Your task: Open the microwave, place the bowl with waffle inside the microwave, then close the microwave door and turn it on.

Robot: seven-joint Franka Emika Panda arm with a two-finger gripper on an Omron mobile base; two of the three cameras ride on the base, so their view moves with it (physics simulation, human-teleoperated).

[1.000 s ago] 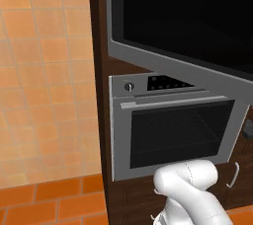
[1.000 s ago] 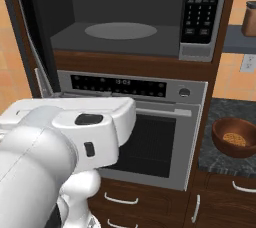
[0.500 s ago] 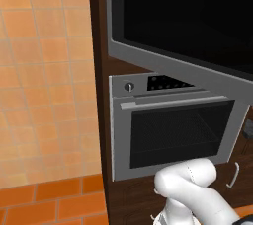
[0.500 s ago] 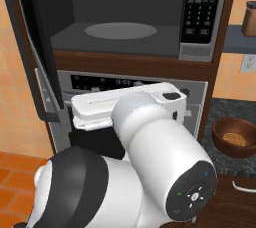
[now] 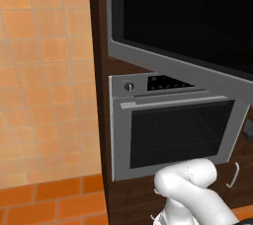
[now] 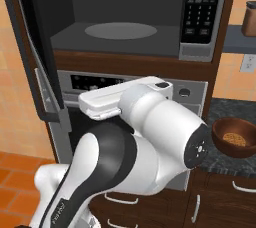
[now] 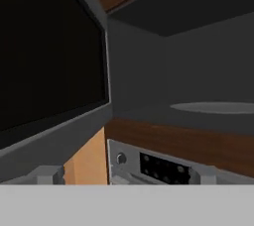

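The microwave [image 6: 120,27] stands open, its dark cavity and round glass plate [image 6: 120,30] showing, with the keypad [image 6: 202,12] on the right. The microwave door [image 6: 35,47] is swung out to the left; its inner side faces my gripper. The bowl with waffle [image 6: 234,137] sits on the dark counter to the right of the oven. My gripper [image 7: 127,175] is open with nothing between its fingertips [image 7: 47,173]. It looks at the cavity's lower left corner, between door and cavity. In the right base view the gripper shows above my arm.
A grey oven [image 5: 168,130] with a knob [image 5: 128,87] and bar handle sits right under the microwave. Wooden drawers [image 6: 230,197] lie below the counter. An orange tiled wall [image 5: 44,81] is to the left. A brown jar [image 6: 249,18] stands on a shelf at upper right.
My arm has swung up and to the right in front of the oven, its elbow now bulking large in the right base view. Door, bowl and base have not moved.
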